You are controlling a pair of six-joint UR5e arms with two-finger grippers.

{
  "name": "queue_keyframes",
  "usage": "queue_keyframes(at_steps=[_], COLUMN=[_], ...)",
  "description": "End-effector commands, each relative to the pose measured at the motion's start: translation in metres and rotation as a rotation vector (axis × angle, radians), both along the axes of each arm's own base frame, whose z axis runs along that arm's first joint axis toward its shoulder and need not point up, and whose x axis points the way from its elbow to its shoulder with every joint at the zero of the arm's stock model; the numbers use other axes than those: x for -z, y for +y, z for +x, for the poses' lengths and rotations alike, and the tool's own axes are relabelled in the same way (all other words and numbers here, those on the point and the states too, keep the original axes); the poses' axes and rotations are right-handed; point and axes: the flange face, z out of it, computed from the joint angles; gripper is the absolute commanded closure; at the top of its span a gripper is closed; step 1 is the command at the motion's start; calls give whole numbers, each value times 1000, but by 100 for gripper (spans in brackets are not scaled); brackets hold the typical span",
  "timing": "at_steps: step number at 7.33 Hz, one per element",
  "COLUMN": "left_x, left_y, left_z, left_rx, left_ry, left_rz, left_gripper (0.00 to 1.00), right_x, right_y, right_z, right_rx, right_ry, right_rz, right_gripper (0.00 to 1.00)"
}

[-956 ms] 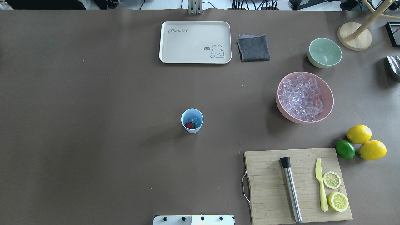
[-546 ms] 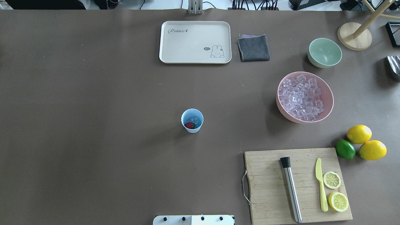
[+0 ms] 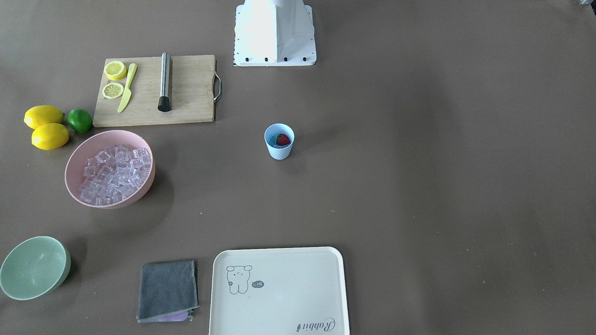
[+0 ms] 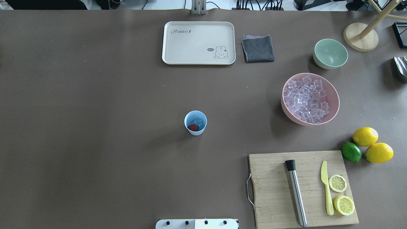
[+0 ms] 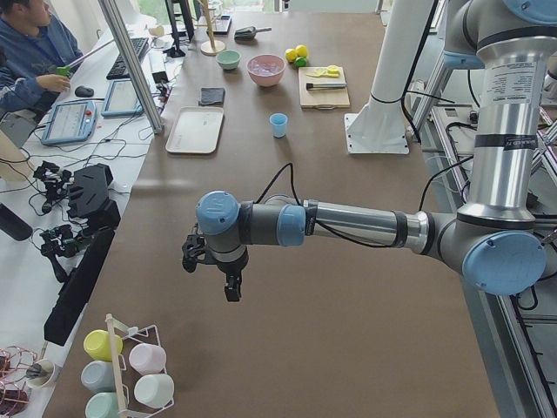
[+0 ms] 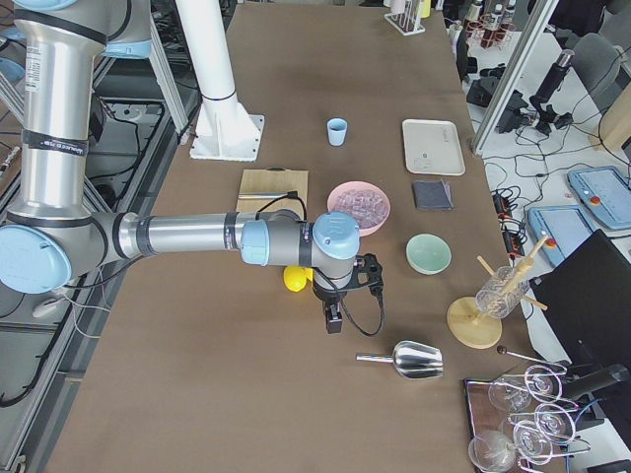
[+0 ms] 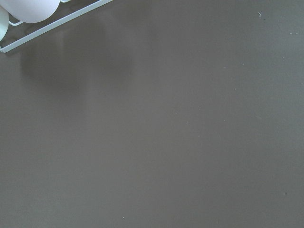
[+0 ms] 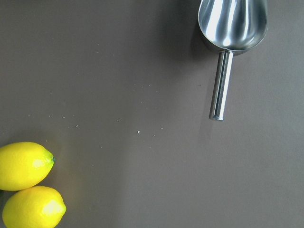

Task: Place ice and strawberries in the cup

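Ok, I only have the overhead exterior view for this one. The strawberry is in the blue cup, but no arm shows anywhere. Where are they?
Observer: Exterior left shows the left gripper hanging above the table at the robot's left end, near a wire rack of pastel cups and well away from the cup. I cannot tell how its jaws stand.
Reviewer: And the right one?
Observer: Exterior right shows the right gripper hanging above the opposite end, between the lemons and a metal scoop that lies on the table. Again, I cannot tell how its jaws stand.
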Motion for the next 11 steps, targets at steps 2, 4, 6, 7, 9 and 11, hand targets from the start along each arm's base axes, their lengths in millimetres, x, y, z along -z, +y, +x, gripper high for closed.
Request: queue_keyframes(at_steps=[2, 4, 6, 7, 9, 11], left_x=[4, 5, 8, 7, 7, 2], left_y=[-3, -4, -5, -5, -4, -1], left_z=[0, -1, -1, -1, -1, -1], left_rx=[0, 2, 2, 3, 2, 1], left_ry=[1, 1, 1, 1, 1, 1], left_rz=[9, 11, 26, 31, 32, 26], left_gripper=[2, 2, 2, 2, 2, 2], right_x=[1, 0, -1, -2, -4, -5], right_y=[-2, -2, -1, 0, 1, 1], right_z=[0, 0, 0, 0, 0, 0], right_rx=[-4, -5, -6, -7, -7, -6], right_ry=[2, 0, 0, 0, 0, 0], right_rz=[-2, -4, -9, -13, -16, -18], right_gripper=[0, 0, 0, 0, 0, 0])
